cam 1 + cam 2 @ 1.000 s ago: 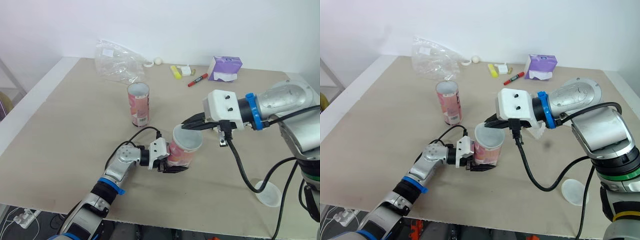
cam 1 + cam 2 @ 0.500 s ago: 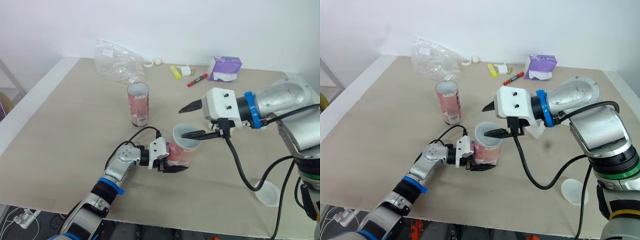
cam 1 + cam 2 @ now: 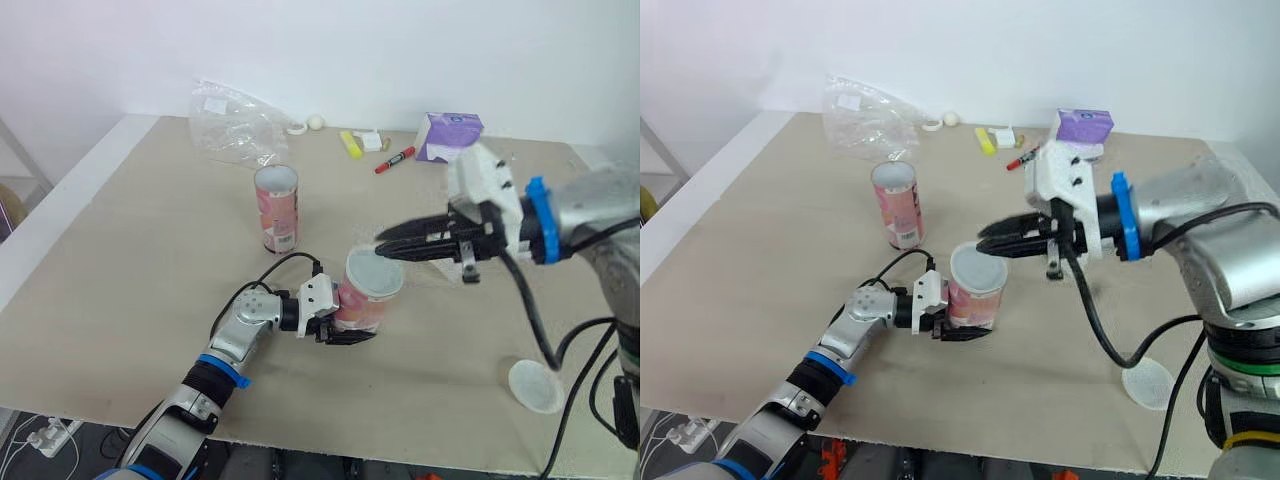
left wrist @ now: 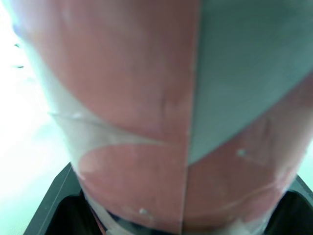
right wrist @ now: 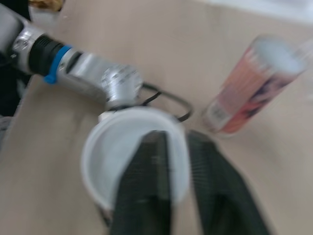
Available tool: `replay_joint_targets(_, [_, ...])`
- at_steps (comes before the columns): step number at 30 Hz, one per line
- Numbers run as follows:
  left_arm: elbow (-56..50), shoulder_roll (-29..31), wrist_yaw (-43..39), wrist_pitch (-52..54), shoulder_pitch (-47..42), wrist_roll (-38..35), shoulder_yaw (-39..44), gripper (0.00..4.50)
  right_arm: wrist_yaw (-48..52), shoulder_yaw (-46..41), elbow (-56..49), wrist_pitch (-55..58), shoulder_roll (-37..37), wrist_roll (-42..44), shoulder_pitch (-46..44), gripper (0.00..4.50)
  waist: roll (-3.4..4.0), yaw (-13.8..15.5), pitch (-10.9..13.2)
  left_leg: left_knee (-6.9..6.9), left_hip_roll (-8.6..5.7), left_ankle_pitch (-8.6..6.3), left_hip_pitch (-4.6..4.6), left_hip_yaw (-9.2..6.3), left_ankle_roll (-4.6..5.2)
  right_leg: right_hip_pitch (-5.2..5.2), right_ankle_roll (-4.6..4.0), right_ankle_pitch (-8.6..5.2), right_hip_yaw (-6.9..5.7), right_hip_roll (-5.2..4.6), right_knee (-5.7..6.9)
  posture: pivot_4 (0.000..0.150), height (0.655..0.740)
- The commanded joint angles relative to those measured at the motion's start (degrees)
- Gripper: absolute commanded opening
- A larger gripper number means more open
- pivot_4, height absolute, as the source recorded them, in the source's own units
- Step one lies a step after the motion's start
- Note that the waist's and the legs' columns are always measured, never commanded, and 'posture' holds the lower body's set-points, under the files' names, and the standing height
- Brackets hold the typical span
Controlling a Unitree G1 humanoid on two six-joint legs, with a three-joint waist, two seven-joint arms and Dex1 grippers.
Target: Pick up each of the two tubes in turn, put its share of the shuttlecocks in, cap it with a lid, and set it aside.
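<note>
Gripping the pink-and-white cardboard tube [image 3: 362, 300] around its lower body, the left gripper [image 3: 348, 322] has its black fingers clamped on either side, as the left wrist view shows close up. It holds the tube low over the beige counter [image 3: 140, 250], near the front middle. The tube's long axis is close to upright but leans, with its lidded top tipped toward the robot's right. The white lid hides the inside, and I cannot tell whether shuttlecocks sit in it. The right gripper [image 3: 390, 248] hangs just above that lid and points in from the right. Its fingers [image 5: 146, 181] are drawn together so the tips nearly meet, with nothing visibly held, one over the lid and the other beside the rim. The second pink tube [image 3: 277, 210] stands upright and uncapped farther back and to the left, well apart from both arms. A flat white round lid [image 3: 537, 386] lies on the counter at the near right, well apart from the held tube and on the right arm's side. If capping the second tube comes next, the right arm is much the nearer to that lid. It would have to swing away from the held tube, toward the front right edge.
</note>
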Motion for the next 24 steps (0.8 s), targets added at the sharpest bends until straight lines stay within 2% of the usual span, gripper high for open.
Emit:
replay_joint_targets(1, [1.4,-0.2,0.7,1.0,0.4,1.6,-0.9,3.02,-3.5,1.8,-2.4,1.1,1.0,-0.8,-0.1,0.04,0.0,0.0,0.0,0.0,0.0,0.01,0.0,-0.01,0.01,0.0,0.0,0.0,-0.02,0.11,0.01,0.15,0.74])
replay_joint_targets(14, [1.3,-0.3,1.5,0.9,0.6,1.9,-0.9,3.02,-3.3,13.9,-3.1,0.6,-1.3,-8.5,2.0,0.04,-0.02,0.0,0.0,0.0,0.02,0.03,0.07,-0.02,0.03,0.03,0.02,0.02,-0.03,0.2,0.0,0.15,0.74])
replay_joint_targets(18, [1.2,-0.1,1.6,0.8,0.7,2.0,-0.9,3.02,-2.6,16.0,-2.8,-1.0,-2.2,-11.0,3.5,0.04,-0.14,0.0,-0.2,0.0,0.02,0.02,0.45,-0.02,0.02,0.18,0.21,-0.16,-0.04,0.18,-0.01,0.15,0.74])
replay_joint_targets(22, [1.2,-0.1,1.9,0.7,0.8,2.0,-0.9,3.02,-2.6,14.6,-2.5,-3.3,-1.7,-11.5,4.6,0.04,-0.34,0.0,-0.5,-0.01,0.06,-0.01,0.7,-0.07,-0.03,0.46,0.44,-0.33,-0.09,0.13,-0.04,0.15,0.74])
replay_joint_targets(24, [1.2,0.0,2.0,0.6,0.6,1.9,-0.7,3.02,-2.7,7.6,-0.3,-1.2,-0.7,-6.5,3.2,0.04,-0.4,0.0,-0.6,-0.01,0.09,-0.02,0.71,-0.08,-0.05,0.47,0.43,-0.33,-0.09,0.0,-0.05,0.15,0.74])
